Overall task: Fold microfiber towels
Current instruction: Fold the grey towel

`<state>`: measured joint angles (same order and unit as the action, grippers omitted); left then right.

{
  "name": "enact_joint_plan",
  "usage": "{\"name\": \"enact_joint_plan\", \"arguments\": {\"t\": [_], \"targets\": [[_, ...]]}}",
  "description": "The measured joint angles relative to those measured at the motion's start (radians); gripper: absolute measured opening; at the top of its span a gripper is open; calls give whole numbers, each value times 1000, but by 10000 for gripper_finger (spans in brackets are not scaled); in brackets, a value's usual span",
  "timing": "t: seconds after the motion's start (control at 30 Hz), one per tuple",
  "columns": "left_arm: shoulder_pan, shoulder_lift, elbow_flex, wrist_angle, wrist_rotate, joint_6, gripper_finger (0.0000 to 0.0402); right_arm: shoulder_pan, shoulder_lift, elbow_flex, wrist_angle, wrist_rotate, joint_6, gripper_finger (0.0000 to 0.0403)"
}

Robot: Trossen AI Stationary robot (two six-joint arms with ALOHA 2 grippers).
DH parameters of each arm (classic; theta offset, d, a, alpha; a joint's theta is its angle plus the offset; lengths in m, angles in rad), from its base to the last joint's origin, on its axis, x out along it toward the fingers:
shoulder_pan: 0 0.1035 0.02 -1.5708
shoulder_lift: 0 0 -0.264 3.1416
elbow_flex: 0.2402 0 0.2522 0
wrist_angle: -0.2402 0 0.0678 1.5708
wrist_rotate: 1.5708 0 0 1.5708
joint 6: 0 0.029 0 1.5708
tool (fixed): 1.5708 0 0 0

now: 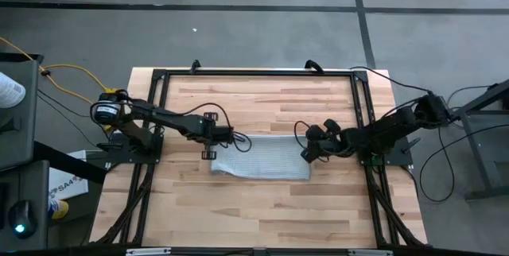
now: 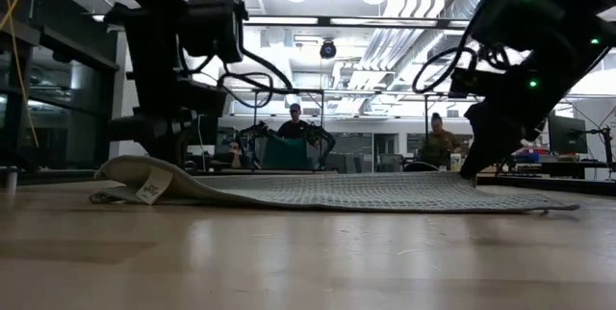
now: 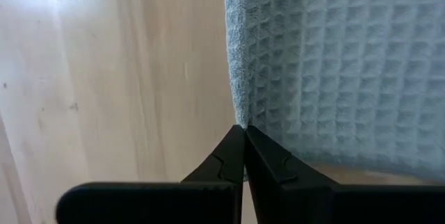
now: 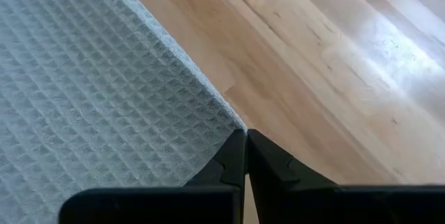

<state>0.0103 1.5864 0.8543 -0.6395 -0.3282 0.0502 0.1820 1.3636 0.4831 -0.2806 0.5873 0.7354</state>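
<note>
microfiber towel is lying near the middle of your wooden table in the high view, spread as a wide strip with its left end bunched. your left gripper is sitting at the towel's upper left corner, and your right gripper is sitting at its right edge.

in the low view, you are seeing the towel lying mostly flat, its left end curling up with a small white tag showing. people are sitting in the room behind.

in the left wrist view, your left gripper is pinching the towel edge, fingers pressed together on the cloth.

in the right wrist view, your right gripper is pinching a corner of the towel, fingers closed tight on it, bare table beside.
</note>
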Motion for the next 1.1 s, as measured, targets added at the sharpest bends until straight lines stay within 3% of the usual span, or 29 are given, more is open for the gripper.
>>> {"name": "enact_joint_plan", "arguments": {"t": [0.6,1.1], "targets": [[43,20,0,17,-21,25,75,-132,0,0,55,-92,-112,57],[43,20,0,9,-83,25,87,-180,0,0,54,-129,-112,137]]}}
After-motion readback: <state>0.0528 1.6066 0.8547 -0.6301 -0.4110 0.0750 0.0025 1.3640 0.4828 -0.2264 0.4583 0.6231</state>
